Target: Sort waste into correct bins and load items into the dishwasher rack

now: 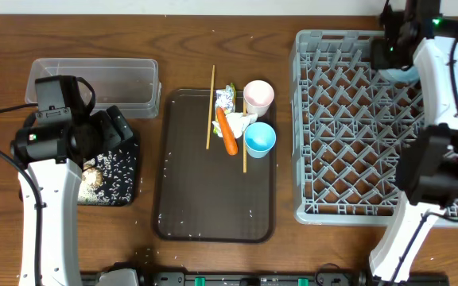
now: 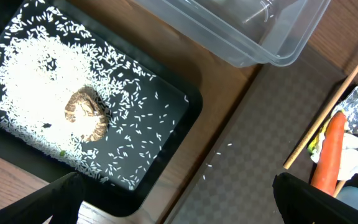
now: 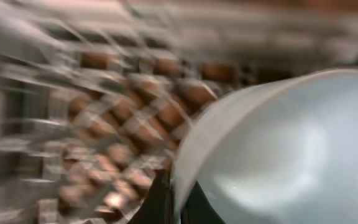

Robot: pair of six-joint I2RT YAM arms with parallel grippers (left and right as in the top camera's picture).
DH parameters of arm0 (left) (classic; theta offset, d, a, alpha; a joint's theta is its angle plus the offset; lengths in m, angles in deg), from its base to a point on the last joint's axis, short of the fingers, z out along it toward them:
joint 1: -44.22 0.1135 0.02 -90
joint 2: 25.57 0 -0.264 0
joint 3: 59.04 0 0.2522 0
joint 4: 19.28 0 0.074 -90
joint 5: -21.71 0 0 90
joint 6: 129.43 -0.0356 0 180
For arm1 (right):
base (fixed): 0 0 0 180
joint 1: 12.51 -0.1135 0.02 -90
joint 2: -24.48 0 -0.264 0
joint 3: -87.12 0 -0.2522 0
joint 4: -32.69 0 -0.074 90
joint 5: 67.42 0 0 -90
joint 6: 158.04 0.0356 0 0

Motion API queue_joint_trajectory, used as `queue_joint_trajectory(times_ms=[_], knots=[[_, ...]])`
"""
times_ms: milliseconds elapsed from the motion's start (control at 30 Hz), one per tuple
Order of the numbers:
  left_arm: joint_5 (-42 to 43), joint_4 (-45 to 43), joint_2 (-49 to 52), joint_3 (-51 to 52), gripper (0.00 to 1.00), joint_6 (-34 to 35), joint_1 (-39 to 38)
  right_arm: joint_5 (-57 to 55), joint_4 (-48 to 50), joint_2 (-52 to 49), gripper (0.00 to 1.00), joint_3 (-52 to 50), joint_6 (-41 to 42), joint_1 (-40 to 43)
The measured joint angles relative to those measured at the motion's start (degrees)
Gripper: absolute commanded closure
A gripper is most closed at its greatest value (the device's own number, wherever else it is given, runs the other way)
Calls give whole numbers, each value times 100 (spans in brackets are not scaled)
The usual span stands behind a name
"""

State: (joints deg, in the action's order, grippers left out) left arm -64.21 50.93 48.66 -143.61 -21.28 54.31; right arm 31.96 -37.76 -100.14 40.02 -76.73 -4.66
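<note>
White rice (image 2: 23, 81) and a brownish food scrap (image 2: 87, 113) lie in the black tray (image 2: 178, 124), which my left arm partly covers in the overhead view (image 1: 126, 179). The clear tub (image 1: 94, 83) stands behind it. My left gripper (image 2: 179, 208) is open and empty above the black tray's corner. On the brown serving tray (image 1: 213, 206) lie the carrot (image 1: 227, 132), a wrapper (image 1: 226, 98), the tissue (image 1: 242, 121), two chopsticks (image 1: 211, 107), the pink cup (image 1: 258, 94) and the light-blue cup (image 1: 260, 137). My right gripper (image 3: 180, 199) is shut on the rim of a light-blue bowl (image 3: 284, 149) over the rack's (image 1: 348, 159) far edge. The large blue bowl is out of view.
The right wrist view is blurred by motion. A few loose rice grains (image 2: 219, 152) lie on the serving tray. Both bins stand to the left of the serving tray; the rack stands to its right.
</note>
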Motion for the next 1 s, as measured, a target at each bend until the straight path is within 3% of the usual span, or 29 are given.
queue_joint_trajectory(times_ms=[200, 400, 733, 1000], knots=[[-2, 0, 0, 0, 2, 0, 0, 1821, 284, 551, 99, 2, 249, 227], [0, 0, 0, 0, 2, 0, 0, 3626, 505, 490, 99, 0, 350, 417], [-2, 0, 0, 0, 2, 0, 0, 5989, 1235, -573, 99, 2, 369, 448], [-2, 0, 0, 0, 2, 2, 0, 6968, 1246, -1231, 99, 0, 369, 638]])
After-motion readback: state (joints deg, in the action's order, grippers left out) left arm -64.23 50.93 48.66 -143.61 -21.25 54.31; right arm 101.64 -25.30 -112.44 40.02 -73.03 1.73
